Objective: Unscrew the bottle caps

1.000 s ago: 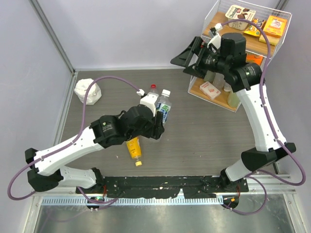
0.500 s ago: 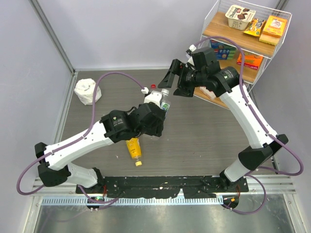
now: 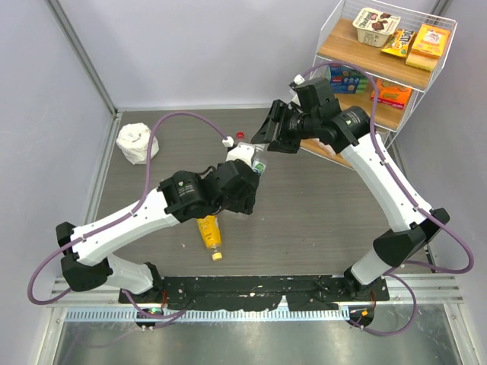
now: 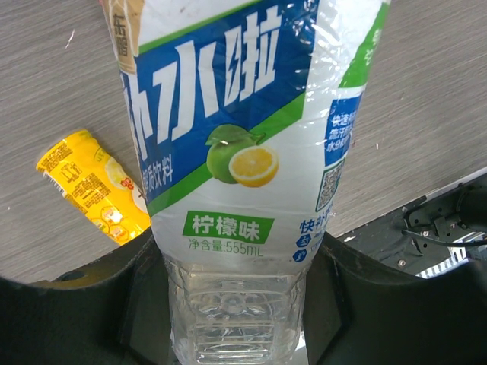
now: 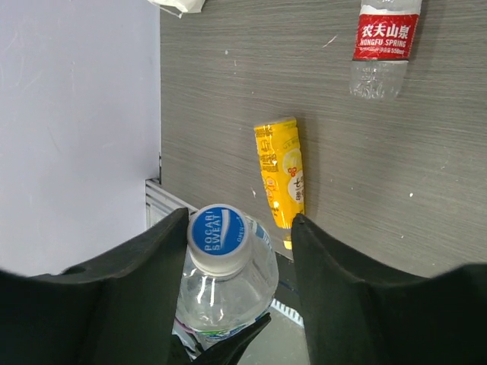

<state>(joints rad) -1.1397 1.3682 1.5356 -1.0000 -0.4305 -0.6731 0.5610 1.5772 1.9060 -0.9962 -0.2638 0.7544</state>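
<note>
The left hand [image 4: 237,304] is clenched on the lower body of the small bottle [image 4: 243,152], one finger on each side below its blue-and-white label. It holds the bottle at the middle of the surface [image 3: 319,205]. The right hand [image 5: 238,228] is closing, its fingers [image 5: 152,258] straddling the bottle's blue-white cap [image 5: 218,238] with a gap showing on one side. Just nearer the near edge than the left hand, the yellow bottle [image 3: 211,233] lies on its side, its yellow cap [image 3: 217,256] pointing at that edge. The tall bottle [image 5: 384,46] with the red label lies toward the far edge, red cap [image 3: 240,135] at its far end. A white cloth [image 3: 137,143] sits near the far left corner and a wire rack [image 3: 340,49] of snacks stands at the far right corner.
</note>
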